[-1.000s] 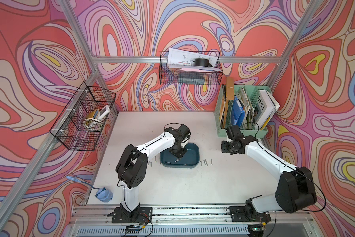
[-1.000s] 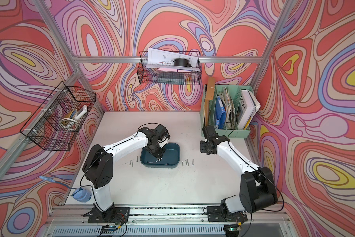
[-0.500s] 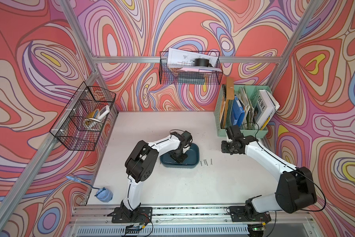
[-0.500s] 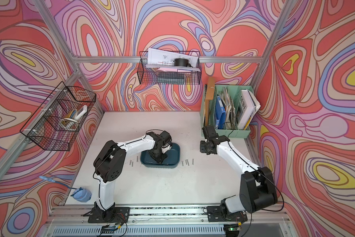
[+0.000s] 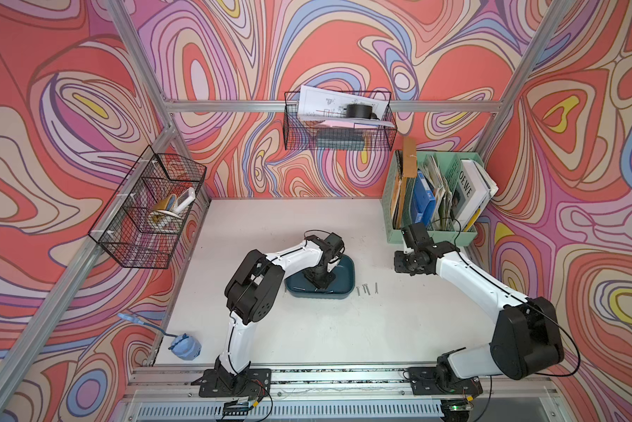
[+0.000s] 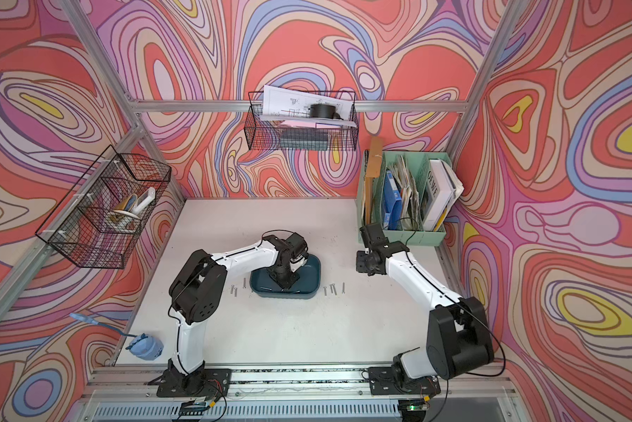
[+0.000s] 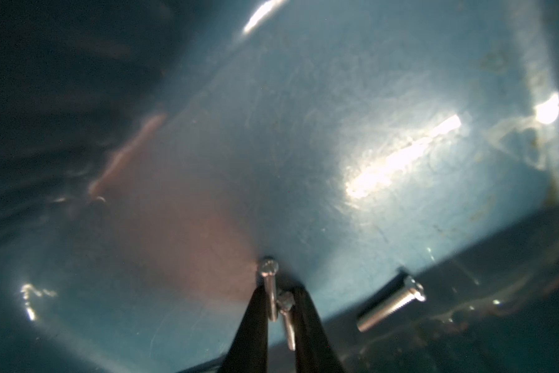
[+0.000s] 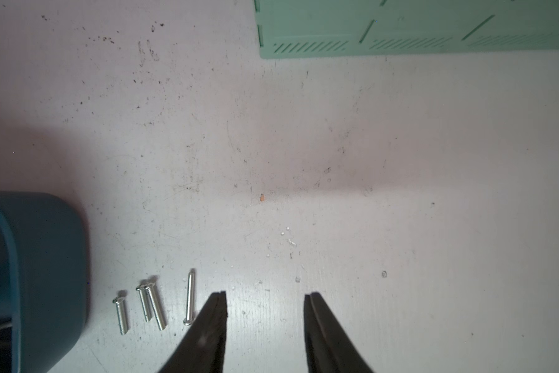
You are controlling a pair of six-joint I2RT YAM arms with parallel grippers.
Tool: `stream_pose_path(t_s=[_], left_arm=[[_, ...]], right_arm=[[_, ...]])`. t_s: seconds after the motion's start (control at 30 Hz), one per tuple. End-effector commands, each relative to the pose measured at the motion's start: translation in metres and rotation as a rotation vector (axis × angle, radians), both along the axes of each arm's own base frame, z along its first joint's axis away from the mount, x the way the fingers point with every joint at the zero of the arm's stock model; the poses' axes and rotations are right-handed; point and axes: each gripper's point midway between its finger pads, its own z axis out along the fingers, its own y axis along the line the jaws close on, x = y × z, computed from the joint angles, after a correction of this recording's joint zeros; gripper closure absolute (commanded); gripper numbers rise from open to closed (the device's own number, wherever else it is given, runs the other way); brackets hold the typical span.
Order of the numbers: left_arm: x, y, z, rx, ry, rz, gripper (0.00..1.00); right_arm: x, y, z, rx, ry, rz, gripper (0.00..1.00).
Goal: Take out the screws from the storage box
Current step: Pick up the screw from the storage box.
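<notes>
The storage box (image 5: 345, 272) (image 6: 313, 268), a dark teal tray, sits mid-table in both top views. My left gripper (image 5: 320, 283) (image 6: 286, 284) reaches down inside it. The left wrist view shows this gripper (image 7: 279, 295) shut on two silver screws (image 7: 270, 290) lying side by side on the tray floor. One loose screw (image 7: 389, 306) lies close by. Several more screws (image 5: 366, 289) (image 8: 155, 310) lie on the table right of the box, and others (image 6: 235, 288) lie to its left. My right gripper (image 5: 402, 263) (image 8: 265, 295) hovers open over bare table, holding nothing.
A mint green file organizer (image 5: 431, 204) (image 8: 417, 32) stands at the back right, close behind my right arm. Black wire baskets hang on the left wall (image 5: 150, 212) and the back wall (image 5: 338, 124). A small blue object (image 5: 185, 347) sits at the front left.
My left arm has folded its elbow forward and lowered the gripper into the tray, and its jaws have closed on the screws. The right arm has not moved.
</notes>
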Motion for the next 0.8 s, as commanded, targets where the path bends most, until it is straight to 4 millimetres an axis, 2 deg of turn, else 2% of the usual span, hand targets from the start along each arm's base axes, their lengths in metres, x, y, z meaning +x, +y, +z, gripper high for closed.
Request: stream_pose_path(t_s=[0.0,0.13,0.3,0.53,0.77], left_arm=[[0.010,-0.002,-0.009,0.013,-0.025,0.024,0.90],[0.013,-0.004,-0.006,0.006,-0.033,0.026,1.00],[0.016,-0.004,-0.001,0.004,-0.052,0.029,1.00],[0.022,0.001,-0.003,0.028,-0.090,0.059,0.82],[0.027,0.001,-0.009,0.026,-0.101,0.092,0.80]], right_arm=[[0.003,-0.002,0.006,-0.001,-0.019,-0.008,0.59],[0.004,-0.001,0.009,-0.002,-0.024,0.005,0.59],[0.001,-0.002,0.009,-0.006,-0.025,0.013,0.59],[0.000,-0.002,0.009,0.002,-0.027,0.012,0.59],[-0.002,-0.002,0.009,-0.001,-0.025,0.011,0.59]])
